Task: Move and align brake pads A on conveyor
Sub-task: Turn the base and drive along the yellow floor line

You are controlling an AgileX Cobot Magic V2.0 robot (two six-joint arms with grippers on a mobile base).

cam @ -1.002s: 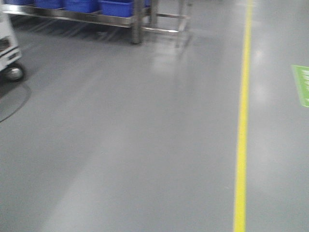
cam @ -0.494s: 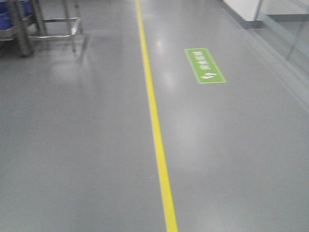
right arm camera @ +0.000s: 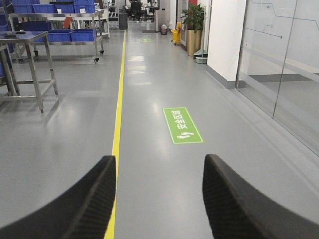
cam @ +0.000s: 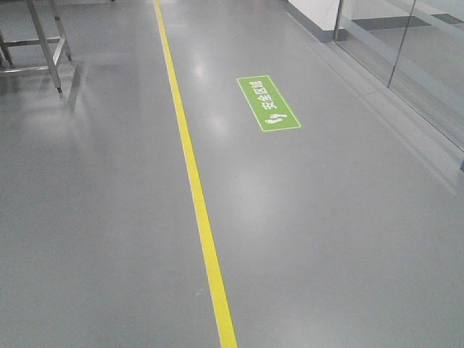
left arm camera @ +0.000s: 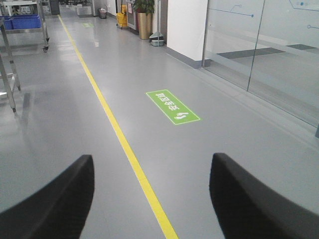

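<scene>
Black left end effector (left arm camera: 152,162) | spread, forward-facing | right end effector (right arm camera: 159,159) | same

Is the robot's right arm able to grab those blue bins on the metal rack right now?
Probably not. The blue bins sit on a rack far down the hall, with lots of bare floor before the open, empty right gripper. The robot would likely need to drive closer first.

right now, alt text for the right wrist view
The black right gripper hangs open and empty over a grey floor. A yellow line and a green floor sign run ahead, steel tables with blue bins left, glass wall right.
</scene>
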